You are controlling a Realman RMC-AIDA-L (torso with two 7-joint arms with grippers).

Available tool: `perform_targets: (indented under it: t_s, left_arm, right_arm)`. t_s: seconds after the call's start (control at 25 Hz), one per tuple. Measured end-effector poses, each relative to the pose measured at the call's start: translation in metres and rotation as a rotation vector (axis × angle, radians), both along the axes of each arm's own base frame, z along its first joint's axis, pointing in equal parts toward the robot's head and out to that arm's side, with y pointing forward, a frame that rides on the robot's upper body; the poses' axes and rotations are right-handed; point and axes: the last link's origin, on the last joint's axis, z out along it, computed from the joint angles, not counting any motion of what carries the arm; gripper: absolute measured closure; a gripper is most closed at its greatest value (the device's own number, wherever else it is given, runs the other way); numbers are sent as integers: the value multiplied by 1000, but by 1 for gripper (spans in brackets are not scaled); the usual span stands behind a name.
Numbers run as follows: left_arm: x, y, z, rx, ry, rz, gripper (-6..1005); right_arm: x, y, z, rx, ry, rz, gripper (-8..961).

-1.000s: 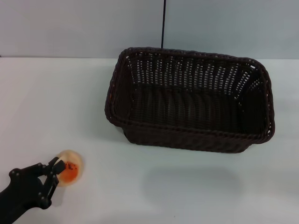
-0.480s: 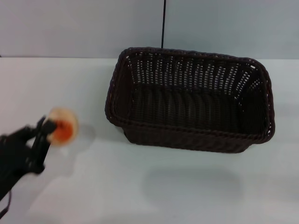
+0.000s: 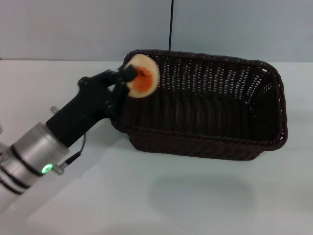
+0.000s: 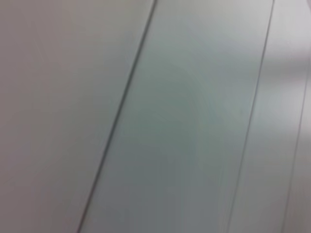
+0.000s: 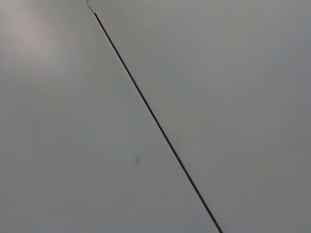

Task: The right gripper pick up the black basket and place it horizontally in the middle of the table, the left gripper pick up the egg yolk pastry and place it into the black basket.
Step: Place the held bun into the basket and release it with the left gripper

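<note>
The black basket (image 3: pixel 205 105) lies horizontally on the white table (image 3: pixel 146 196), right of centre, and nothing lies inside it. My left gripper (image 3: pixel 128 78) is shut on the egg yolk pastry (image 3: pixel 142 76), a cream ball with an orange-red patch. It holds the pastry in the air over the basket's far left corner, above rim height. The left arm reaches in from the lower left. My right gripper is out of view. Both wrist views show only a plain grey wall.
A grey wall stands behind the table. A thin black seam runs down it behind the basket. Bare white tabletop lies left of and in front of the basket.
My left gripper has lifted the pastry off the table at the lower left and carried it up and to the right, to the basket's far left corner. The basket has not moved.
</note>
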Motion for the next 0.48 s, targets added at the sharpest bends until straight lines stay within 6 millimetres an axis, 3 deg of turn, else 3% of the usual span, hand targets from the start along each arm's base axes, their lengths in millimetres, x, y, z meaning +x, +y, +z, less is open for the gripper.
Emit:
perform_targets:
  t_s: [0.16,0.48]
  left_arm:
    - [4,13,-7,-41,28,19,875]
    - [3,12,-1,-11,10,20,750]
  right_arm:
    - [0,-2,-5,-11,19,-1,683]
    - [1,-2,-9,-18,35,-3,683]
